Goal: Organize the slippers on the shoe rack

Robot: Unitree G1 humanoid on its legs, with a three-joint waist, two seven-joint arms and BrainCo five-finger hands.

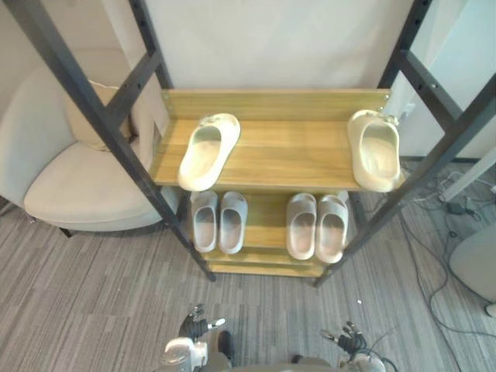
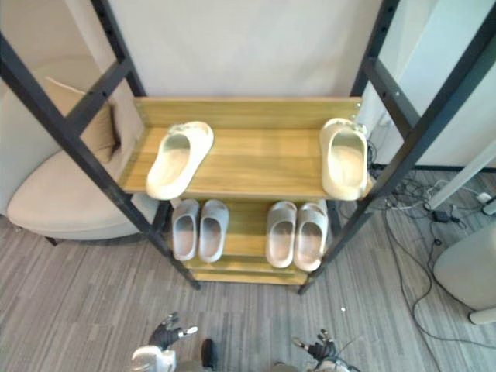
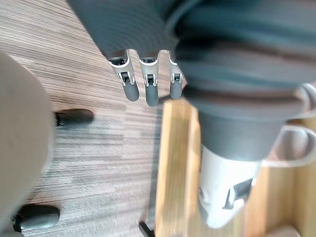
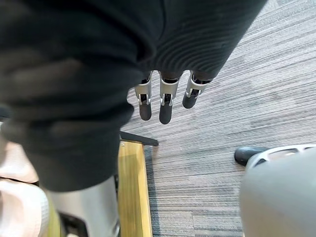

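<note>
Skewed cream foam slipper [image 1: 209, 149] on wooden shoe rack [image 1: 298, 151]: probably light, squashy; pinch the strap. Left hand [image 3: 146, 89], right hand [image 4: 166, 102] slack-fingered, empty.

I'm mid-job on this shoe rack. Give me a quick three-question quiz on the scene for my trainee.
1. How many cream slippers lie on the top shelf? A) one B) two C) four
2. True or false: the left hand is holding a slipper.
3. Fill in: the two pale pairs sit side by side on the ____ shelf.

Key: 1 B. 2 False, its fingers are straight and hold nothing. 3 lower.
</note>
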